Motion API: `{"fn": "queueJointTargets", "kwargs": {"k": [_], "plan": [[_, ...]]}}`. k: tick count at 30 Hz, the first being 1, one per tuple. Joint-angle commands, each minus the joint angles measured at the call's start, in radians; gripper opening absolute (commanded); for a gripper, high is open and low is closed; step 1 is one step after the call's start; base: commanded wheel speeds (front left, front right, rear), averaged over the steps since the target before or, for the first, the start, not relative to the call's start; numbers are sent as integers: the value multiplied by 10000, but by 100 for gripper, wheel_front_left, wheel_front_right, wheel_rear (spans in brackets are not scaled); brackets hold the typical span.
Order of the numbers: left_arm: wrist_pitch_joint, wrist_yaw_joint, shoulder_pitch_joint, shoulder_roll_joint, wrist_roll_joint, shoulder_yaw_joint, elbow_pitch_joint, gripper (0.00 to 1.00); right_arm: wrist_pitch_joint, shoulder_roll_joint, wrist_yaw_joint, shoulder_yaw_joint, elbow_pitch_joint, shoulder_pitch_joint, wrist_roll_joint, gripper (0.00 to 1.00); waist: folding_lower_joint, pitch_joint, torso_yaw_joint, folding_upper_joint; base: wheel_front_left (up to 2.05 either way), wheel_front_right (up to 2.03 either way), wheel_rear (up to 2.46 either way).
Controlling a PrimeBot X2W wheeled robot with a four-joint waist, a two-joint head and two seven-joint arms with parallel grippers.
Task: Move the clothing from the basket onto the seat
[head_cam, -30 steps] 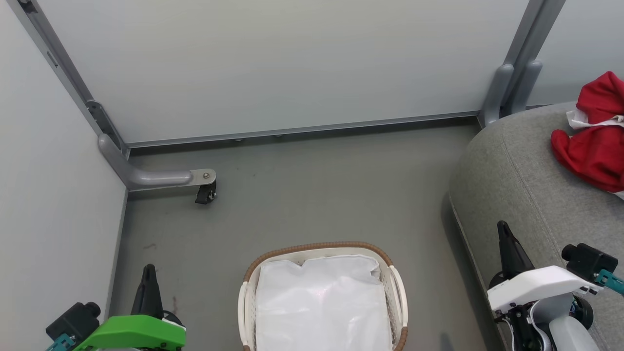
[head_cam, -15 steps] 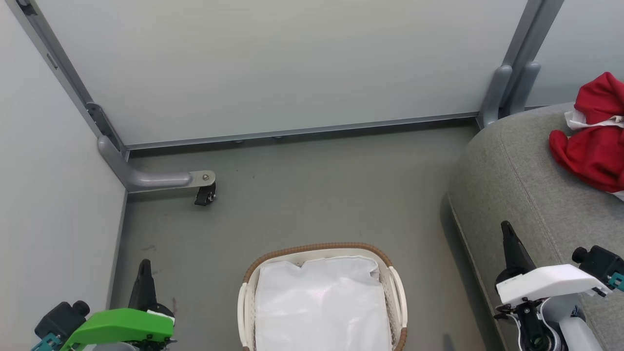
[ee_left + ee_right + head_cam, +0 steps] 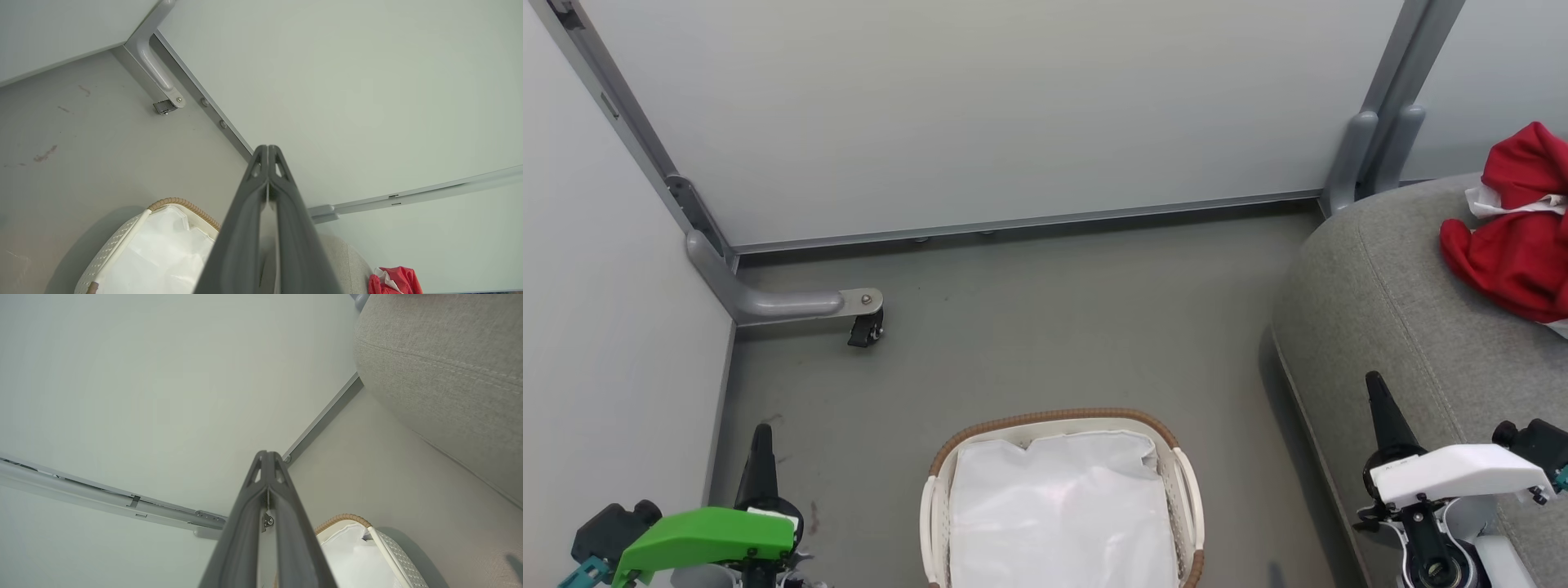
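As it lies heaped on the seat [image 3: 1405, 310], the clothing [image 3: 1515, 245] reads to me as light, limp red fabric; I'd pinch a raised fold. The basket [image 3: 1054, 415] holds its liner [image 3: 1062, 506]; left gripper [image 3: 761, 433], right gripper [image 3: 1374, 382]: jaws shut, empty.

The left gripper [image 3: 762, 433] wears a bright green shell, with a black camera block and a teal plug; the right gripper [image 3: 1375, 380] wears white. Both carry long dark tapered fingers [image 3: 247, 204], triangular cut-outs near the tips.

Open floor [image 3: 1233, 367] runs between basket [image 3: 1054, 416] and seat [image 3: 1388, 286]
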Motion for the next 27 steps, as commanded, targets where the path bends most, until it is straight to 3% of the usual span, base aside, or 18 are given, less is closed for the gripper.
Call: {"fn": "queueJointTargets", "kwargs": {"k": [1,27], "plan": [[71,-80,-258,47,-258,94,-125,0,86,-71,-4,-47,-148,-5,323,0,0,-5,-3,0,0,0,0],[737,-198,-477,60,-2444,416,-235,0,741,-88,-6,-204,-342,75,2897,0,0,-84,-52,0,0,0,0]]}}
